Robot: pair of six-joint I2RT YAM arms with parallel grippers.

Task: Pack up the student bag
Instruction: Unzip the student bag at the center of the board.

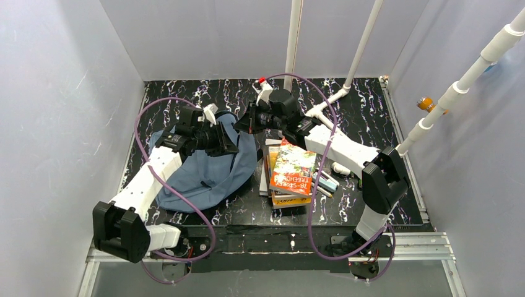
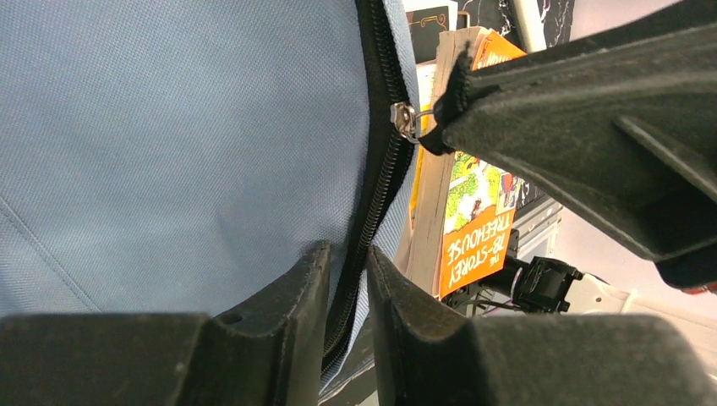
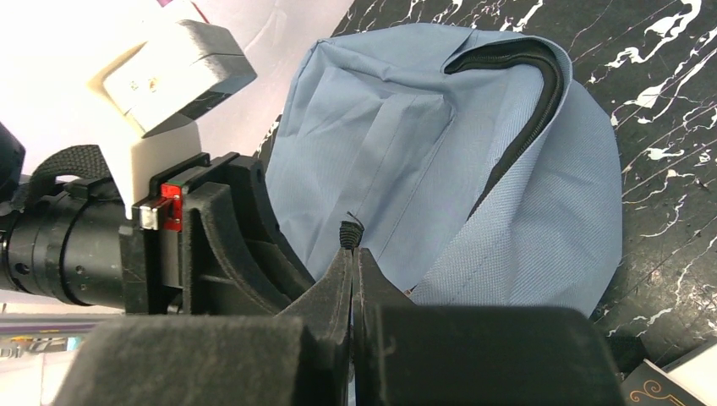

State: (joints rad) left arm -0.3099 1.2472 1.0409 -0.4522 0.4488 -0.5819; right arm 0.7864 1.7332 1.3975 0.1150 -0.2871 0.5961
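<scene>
I have the student bag (image 1: 198,176) lying flat on the left half of the table (image 1: 365,105), rounded end toward the arms, with both claws working on its right edge. My left gripper (image 2: 348,254) is clamped down on the bag's fabric, with the zipper (image 2: 385,169) tape running up between its fingers. I read that as an anchor, so the soft cloth doesn't just drag along when the zip is pulled. My right gripper (image 3: 352,254) is pinched tight on the dark pull tab (image 3: 348,233), whose frayed tip pokes out above the fingertips. In the left wrist view that tab leads straight to the metal slider (image 2: 406,120). The two claws sit close together because a limp bag needs tension right at the slider. From the right wrist camera the zip looks parted near the far curve of the bag, though I can't be sure how far it is open. The stack of books (image 1: 291,170), with the orange book (image 2: 473,228) on top, sits just beside the bag, handy for loading. By my judgement, opening is the step in hand and nothing is packed yet.
</scene>
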